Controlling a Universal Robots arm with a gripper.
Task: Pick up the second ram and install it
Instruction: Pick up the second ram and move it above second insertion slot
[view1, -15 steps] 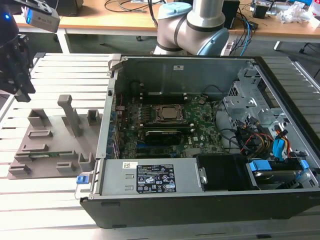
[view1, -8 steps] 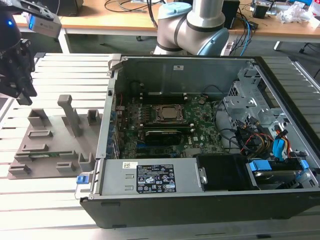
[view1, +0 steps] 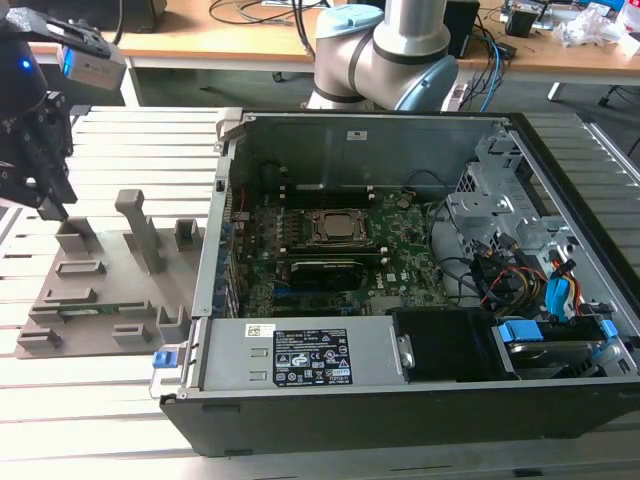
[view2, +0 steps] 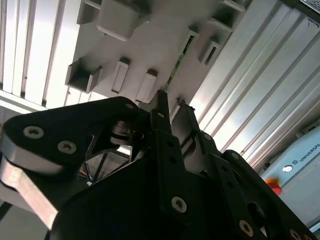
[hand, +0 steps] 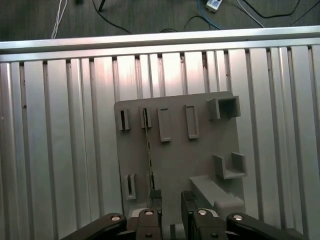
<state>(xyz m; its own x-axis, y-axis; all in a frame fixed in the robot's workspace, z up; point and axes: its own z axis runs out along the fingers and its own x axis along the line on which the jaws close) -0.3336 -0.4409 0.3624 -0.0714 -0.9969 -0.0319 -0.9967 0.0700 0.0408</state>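
Observation:
The second ram is a thin green stick lying on edge in a slot of the grey holder plate, at the exterior view's left, beside the open computer case. In the first wrist view the ram runs as a narrow line across the plate. My black gripper hangs above the plate's far corner. Its fingers stand apart with nothing between them in both wrist views, gripper and gripper. The ram lies just ahead of the fingertips, untouched.
The open computer case holds the motherboard, processor socket, cables and drive bays on the exterior view's right. A tall grey post and box-shaped holders rise from the plate. Everything rests on a slatted aluminium table.

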